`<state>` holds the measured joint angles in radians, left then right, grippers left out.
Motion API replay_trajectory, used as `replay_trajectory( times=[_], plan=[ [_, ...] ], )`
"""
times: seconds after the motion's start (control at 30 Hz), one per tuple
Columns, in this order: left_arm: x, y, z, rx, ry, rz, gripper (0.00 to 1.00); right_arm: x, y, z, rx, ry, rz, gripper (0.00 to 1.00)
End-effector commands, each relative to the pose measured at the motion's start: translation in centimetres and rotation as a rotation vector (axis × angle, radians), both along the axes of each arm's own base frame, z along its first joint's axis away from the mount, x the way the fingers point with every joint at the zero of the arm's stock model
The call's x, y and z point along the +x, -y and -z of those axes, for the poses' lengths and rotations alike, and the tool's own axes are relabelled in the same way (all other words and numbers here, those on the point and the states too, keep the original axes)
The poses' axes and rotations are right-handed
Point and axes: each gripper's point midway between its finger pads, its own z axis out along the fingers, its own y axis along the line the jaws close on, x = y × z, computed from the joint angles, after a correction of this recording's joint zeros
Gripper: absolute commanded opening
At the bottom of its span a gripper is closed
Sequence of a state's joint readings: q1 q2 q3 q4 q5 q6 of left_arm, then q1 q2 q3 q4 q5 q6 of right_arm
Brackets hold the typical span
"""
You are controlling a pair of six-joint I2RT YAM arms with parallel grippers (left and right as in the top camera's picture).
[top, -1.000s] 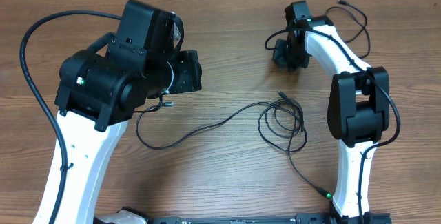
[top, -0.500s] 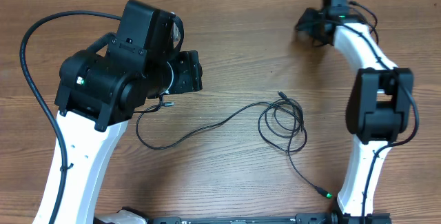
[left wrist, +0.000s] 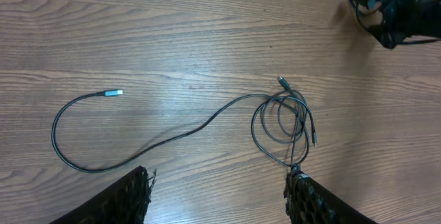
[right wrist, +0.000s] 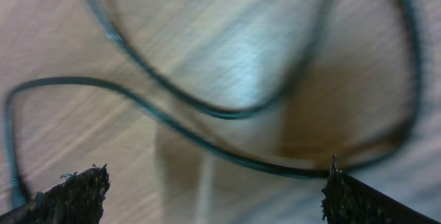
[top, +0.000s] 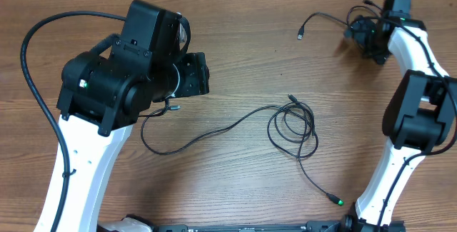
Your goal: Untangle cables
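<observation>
One thin black cable [top: 214,130] lies across the table's middle. Its silver plug [left wrist: 114,94] is at the left, and it winds into a tangled coil [left wrist: 282,124] on the right, with a tail running to the near edge [top: 334,199]. My left gripper [left wrist: 220,198] hovers open above this cable, holding nothing. A second cable [top: 325,18] lies at the far right, its plug [top: 300,33] free on the wood. My right gripper [top: 363,33] is open low over that cable's loops [right wrist: 207,107], which look blurred, with nothing between its fingers [right wrist: 76,193].
The wooden table [top: 243,39] ends at a far edge just behind the right gripper. The bulky left arm [top: 118,82] covers the table's left side, with its thick black hose [top: 28,53] arching outward. The right arm's white links [top: 421,103] stand along the right edge.
The right arm swung from the far middle to the far right corner. Its jaws went from shut to open, leaving the second cable in loose loops on the table. The left arm stayed still.
</observation>
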<state>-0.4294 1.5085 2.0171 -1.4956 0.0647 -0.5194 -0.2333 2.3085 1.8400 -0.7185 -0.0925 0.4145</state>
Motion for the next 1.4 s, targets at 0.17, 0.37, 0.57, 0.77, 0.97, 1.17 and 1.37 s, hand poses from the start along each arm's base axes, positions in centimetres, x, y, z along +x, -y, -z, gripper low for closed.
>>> replay_trajectory(
  times=[0.17,0.37,0.57,0.77,0.97,1.17,1.37],
  plan=[
    [0.3,0.1,-0.1,0.002,0.007,0.015,0.64,-0.9,0.1,1.0,-0.007,-0.046,0.027,1.0],
    [0.3,0.1,-0.1,0.003,0.007,0.015,0.64,-1.9,1.6,2.3,-0.075,-0.079,0.127,1.0],
    [0.3,0.1,-0.1,0.003,0.007,0.015,0.64,0.2,2.1,1.5,-0.104,0.015,0.1,1.0],
    [0.3,0.1,-0.1,0.002,0.007,0.015,0.64,1.4,2.0,3.0,-0.1,0.046,0.094,1.0],
    [0.3,0.1,-0.2,0.003,0.008,0.015,0.65,2.9,1.5,4.7,-0.067,0.096,0.073,1.0],
    [0.4,0.2,-0.3,-0.001,0.015,0.015,0.65,4.7,-1.0,3.2,0.06,0.186,-0.013,1.0],
    [0.4,0.2,-0.2,0.0,0.014,0.015,0.65,3.4,1.2,1.7,-0.024,0.141,0.052,1.0]
  ],
)
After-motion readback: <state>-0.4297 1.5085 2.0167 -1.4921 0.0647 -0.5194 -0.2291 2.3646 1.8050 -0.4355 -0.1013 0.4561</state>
